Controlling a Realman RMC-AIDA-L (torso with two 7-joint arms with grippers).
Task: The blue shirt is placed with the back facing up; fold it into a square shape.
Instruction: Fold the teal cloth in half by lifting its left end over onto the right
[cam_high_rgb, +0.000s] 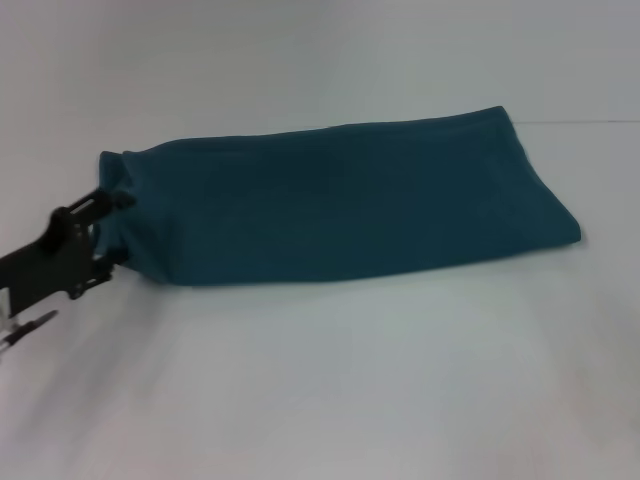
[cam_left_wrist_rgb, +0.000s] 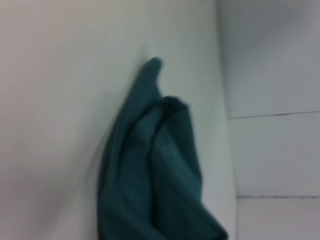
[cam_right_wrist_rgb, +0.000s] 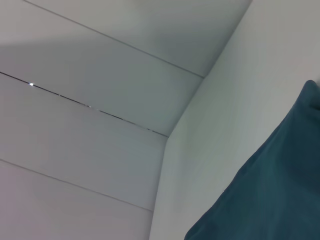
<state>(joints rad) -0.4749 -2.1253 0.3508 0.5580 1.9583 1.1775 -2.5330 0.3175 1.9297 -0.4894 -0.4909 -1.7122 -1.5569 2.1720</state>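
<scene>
The blue shirt (cam_high_rgb: 340, 200) lies on the white table as a long folded strip running left to right, plain side up. My left gripper (cam_high_rgb: 117, 230) is at the strip's left end, low over the table, with its jaws apart on either side of the cloth's edge. The left wrist view shows that end of the shirt (cam_left_wrist_rgb: 155, 170) close up, bunched into soft folds. The right wrist view shows only a corner of the shirt (cam_right_wrist_rgb: 270, 195) beside the table edge. My right gripper does not show in any view.
The white table (cam_high_rgb: 320, 380) stretches out in front of and behind the shirt. Its far edge and a pale panelled wall (cam_right_wrist_rgb: 90, 100) show in the wrist views. No other objects are in view.
</scene>
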